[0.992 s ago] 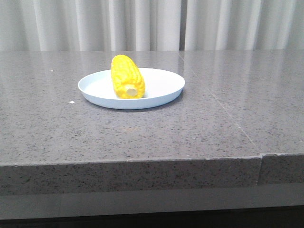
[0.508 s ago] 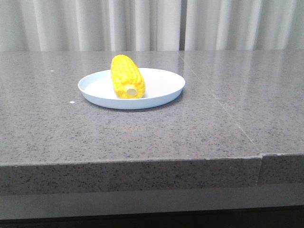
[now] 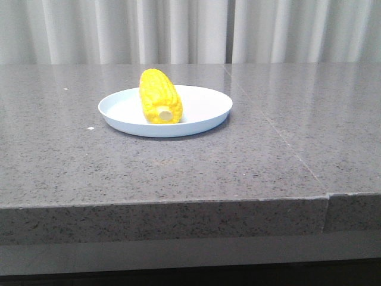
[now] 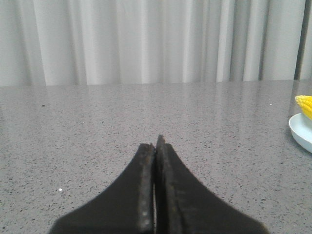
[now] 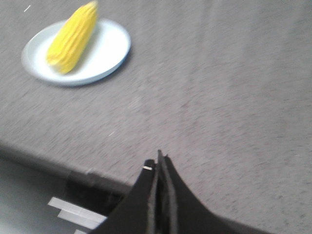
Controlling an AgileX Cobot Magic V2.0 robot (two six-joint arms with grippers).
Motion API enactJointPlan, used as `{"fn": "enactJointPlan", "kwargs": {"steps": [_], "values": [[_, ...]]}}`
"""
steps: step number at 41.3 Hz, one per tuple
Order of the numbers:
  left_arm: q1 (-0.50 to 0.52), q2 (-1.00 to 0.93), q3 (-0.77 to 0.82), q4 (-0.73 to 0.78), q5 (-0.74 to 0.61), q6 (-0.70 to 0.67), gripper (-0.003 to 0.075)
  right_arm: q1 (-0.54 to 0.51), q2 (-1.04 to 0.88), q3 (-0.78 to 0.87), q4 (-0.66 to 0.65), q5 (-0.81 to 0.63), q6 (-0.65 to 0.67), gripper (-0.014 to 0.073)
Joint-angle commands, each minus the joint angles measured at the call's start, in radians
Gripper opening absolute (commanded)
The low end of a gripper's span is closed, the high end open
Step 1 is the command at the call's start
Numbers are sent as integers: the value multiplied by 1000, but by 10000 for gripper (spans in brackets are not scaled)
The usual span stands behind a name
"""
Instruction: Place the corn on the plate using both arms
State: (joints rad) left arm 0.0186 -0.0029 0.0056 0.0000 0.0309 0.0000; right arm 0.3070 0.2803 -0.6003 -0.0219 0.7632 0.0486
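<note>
The yellow corn (image 3: 159,96) lies on the pale blue plate (image 3: 205,113), its cream stub end toward the camera. Neither gripper shows in the front view. In the left wrist view my left gripper (image 4: 157,144) is shut and empty, well above the bare tabletop, with the plate's rim (image 4: 300,134) and a tip of corn (image 4: 304,103) at the frame's edge. In the right wrist view my right gripper (image 5: 158,162) is shut and empty above the table's near edge, well away from the plate (image 5: 105,51) and the corn (image 5: 73,36).
The grey speckled stone tabletop (image 3: 268,149) has a seam running toward its front right. Its front edge (image 3: 178,208) drops off. White curtains (image 3: 178,30) hang behind. White tape marks (image 5: 68,207) lie on the floor below the table's edge.
</note>
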Motion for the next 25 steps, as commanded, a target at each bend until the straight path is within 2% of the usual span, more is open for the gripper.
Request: {"fn": "enactJointPlan", "kwargs": {"steps": [1, 9, 22, 25], "values": [[-8, -21, 4, 0, -92, -11, -20, -94, -73, 100, -1, -251, -10, -68], [-8, -21, 4, 0, -92, -11, -20, -222, -237, 367, 7, -497, -10, -68], [-8, -21, 4, 0, -92, -11, -20, -259, -304, 614, 10, -797, -10, -68], [-8, -21, 4, 0, -92, -11, -20, -260, -304, 611, 10, -799, -10, -68]]}}
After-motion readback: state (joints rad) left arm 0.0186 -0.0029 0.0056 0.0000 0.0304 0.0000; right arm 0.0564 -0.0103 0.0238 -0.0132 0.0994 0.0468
